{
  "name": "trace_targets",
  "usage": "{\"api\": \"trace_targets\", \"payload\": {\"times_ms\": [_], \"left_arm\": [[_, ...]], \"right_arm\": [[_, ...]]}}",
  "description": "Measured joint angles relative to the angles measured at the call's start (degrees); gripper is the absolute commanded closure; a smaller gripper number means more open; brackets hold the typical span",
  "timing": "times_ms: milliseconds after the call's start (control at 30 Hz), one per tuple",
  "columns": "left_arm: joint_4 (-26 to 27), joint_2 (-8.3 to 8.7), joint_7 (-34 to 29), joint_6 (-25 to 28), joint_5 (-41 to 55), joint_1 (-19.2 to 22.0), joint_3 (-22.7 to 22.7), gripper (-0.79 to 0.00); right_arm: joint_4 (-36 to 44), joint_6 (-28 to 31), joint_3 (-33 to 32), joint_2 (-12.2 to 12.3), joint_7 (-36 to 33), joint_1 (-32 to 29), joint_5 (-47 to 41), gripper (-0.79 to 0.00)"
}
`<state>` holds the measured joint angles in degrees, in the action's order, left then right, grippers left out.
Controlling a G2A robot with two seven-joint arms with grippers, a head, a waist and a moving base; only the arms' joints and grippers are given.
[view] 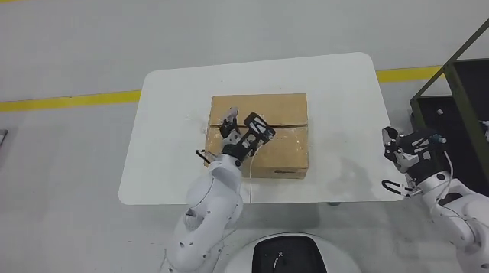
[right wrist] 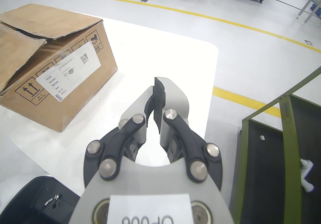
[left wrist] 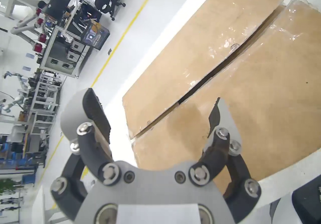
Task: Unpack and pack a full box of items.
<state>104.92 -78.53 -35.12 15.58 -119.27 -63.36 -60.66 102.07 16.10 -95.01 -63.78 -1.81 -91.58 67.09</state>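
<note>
Box (view: 279,112) is seen mid-frame, flaps folded down; left gripper (view: 244,122) is spread wide over it, right gripper (view: 392,140) is pinched closed, far right.

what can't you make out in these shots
- What the box holds: in every view its closed flaps cover the inside.
- Print on the label: right wrist view, too small to read.
- The green rack: top view, cut off by the picture's edge.
</note>
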Motion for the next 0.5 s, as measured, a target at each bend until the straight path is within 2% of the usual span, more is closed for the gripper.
{"api": "trace_targets", "payload": {"times_ms": [367, 467, 500], "left_arm": [[-10.5, -1.92, -2.1, -1.6, -6.0, 8.1, 6.1, -0.785], [-12.2, -2.33, -1.9, -2.5, -7.6, 9.1, 7.1, -0.785], [-12.6, -2.44, -1.9, -2.8, -8.0, 9.3, 7.3, -0.751]], "right_arm": [[0.1, -0.3, -1.5, -0.1, 0.7, -1.3, -0.8, 0.000], [0.1, -0.2, -1.7, -0.1, 0.7, -1.3, -0.9, 0.000], [0.1, -0.2, -1.7, -0.1, 0.7, -1.3, -0.9, 0.000]]}}
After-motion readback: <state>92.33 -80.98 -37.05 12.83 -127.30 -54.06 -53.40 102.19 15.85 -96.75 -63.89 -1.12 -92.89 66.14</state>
